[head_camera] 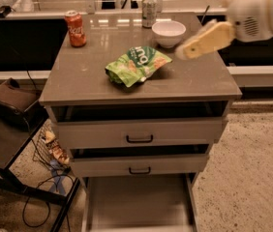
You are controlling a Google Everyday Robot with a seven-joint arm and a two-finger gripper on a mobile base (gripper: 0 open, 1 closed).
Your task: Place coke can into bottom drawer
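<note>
The coke can (75, 28), orange-red with white lettering, stands upright at the back left corner of the cabinet top (83, 76). The bottom drawer (139, 204) is pulled out, a shallow grey tray with nothing in it. My gripper (187, 50), with pale yellow fingers, hangs above the right side of the cabinet top, just right of the white bowl (169, 33) and far to the right of the coke can. It holds nothing that I can see.
A green chip bag (135, 65) lies mid-top. A silver-grey can (149, 10) stands at the back behind the bowl. The two upper drawers (139, 138) with black handles are slightly ajar. A dark stand and cables sit on the floor at left (10, 129).
</note>
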